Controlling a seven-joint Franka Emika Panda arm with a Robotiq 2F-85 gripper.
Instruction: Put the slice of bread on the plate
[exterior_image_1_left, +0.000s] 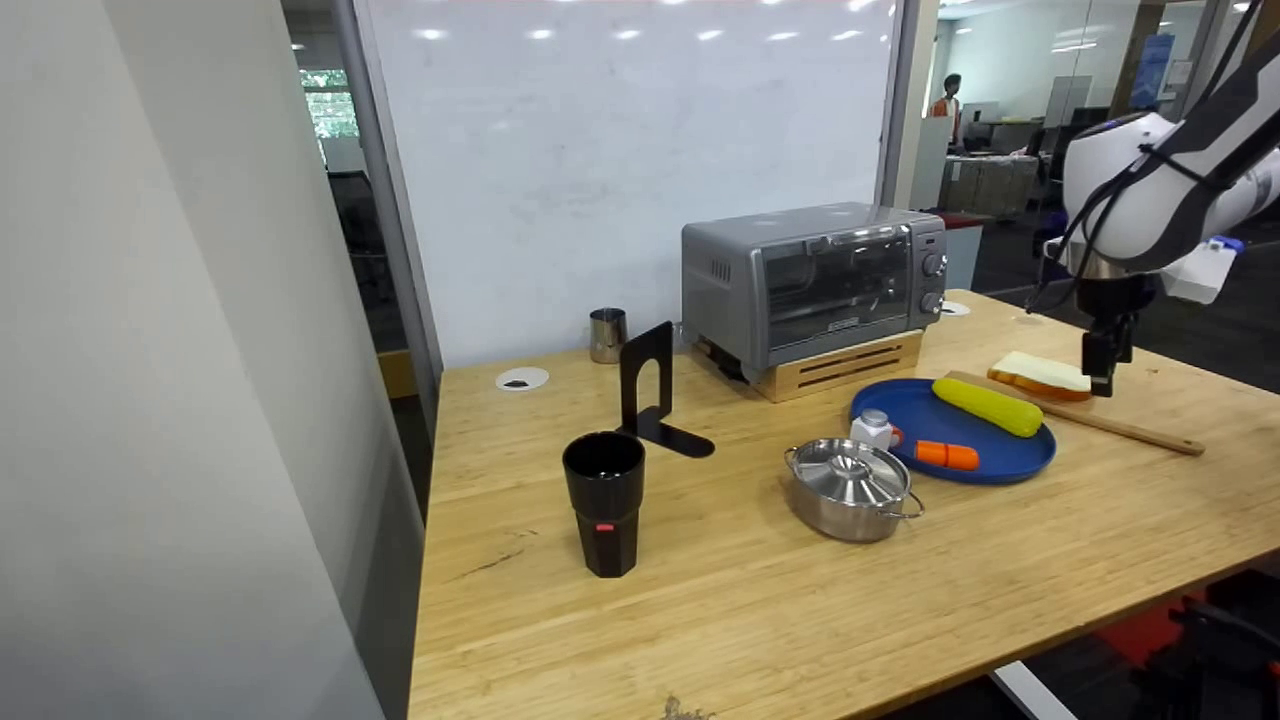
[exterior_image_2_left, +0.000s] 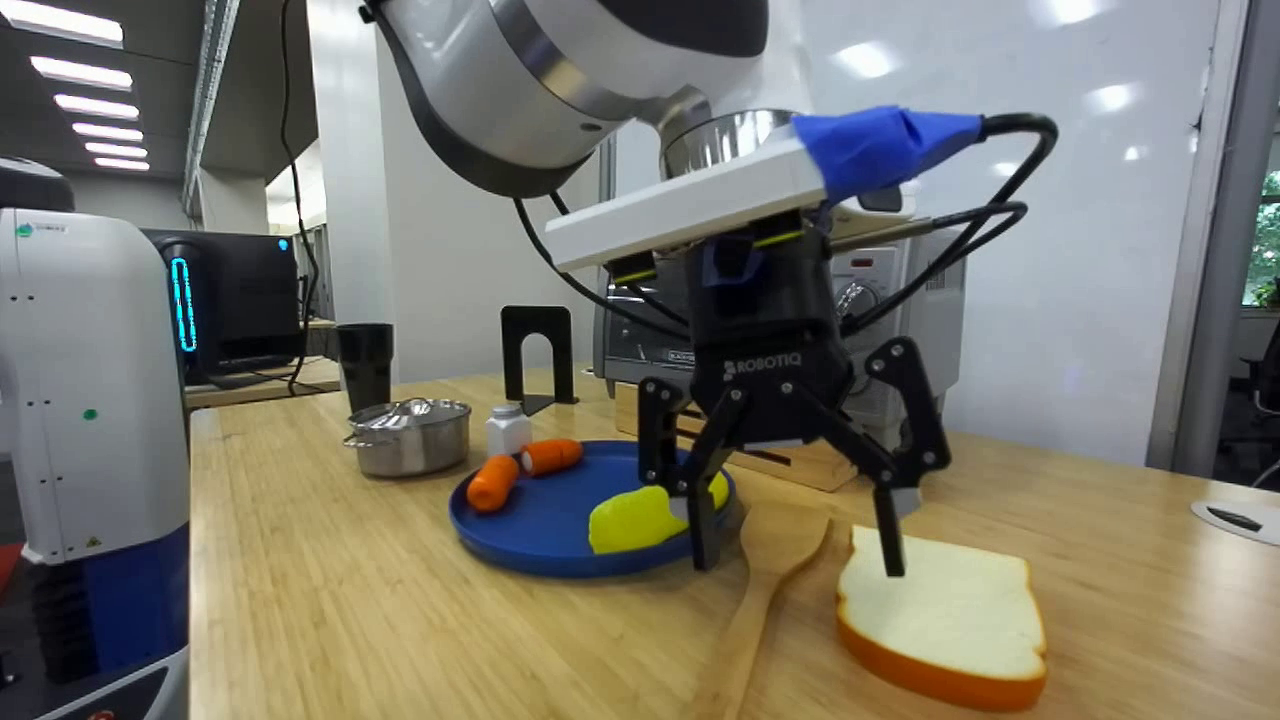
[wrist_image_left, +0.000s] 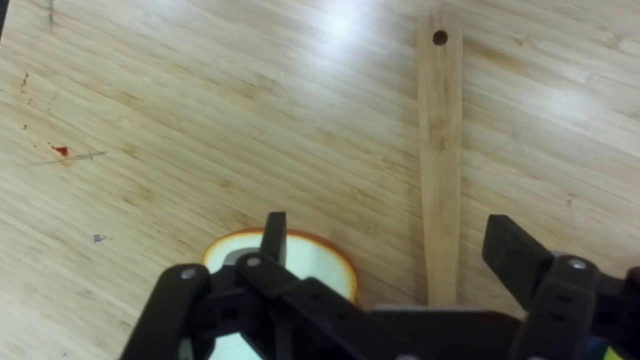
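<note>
A slice of white bread (exterior_image_2_left: 950, 615) lay flat on the desk (exterior_image_2_left: 340, 580), at right in an exterior view, with a wooden spatula (exterior_image_2_left: 763, 590) between it and the blue plate (exterior_image_2_left: 550, 510), its destination. The robot's tool (exterior_image_2_left: 800, 568) hung above, fingers spread wide with nothing in hold; in that view the finger at right (exterior_image_2_left: 888, 530) stood over the bread's left part, while the gap appeared to fall above the spatula.

In an exterior view, the bread (exterior_image_1_left: 1040, 373) sat far right on the desk, just beyond the spatula, with the plate (exterior_image_1_left: 905, 405) nearer and to the left, bearing carrot pieces (exterior_image_1_left: 947, 456) and a yellow cob-shaped item (exterior_image_1_left: 988, 407). A fingertip (exterior_image_1_left: 1102, 378) showed at the slice's right edge; whether they touched could not be told.

In the wrist view, one finger cut across the bread (wrist_image_left: 310, 257) while the other stood past the spatula's handle (wrist_image_left: 441, 175). The step in hand looked to be lining up the grasp, the bread not yet gripped. The next move seemed to call for a sideways shift until the fingers flanked the slice, then a drop and a gentle squeeze on the crust.
</note>
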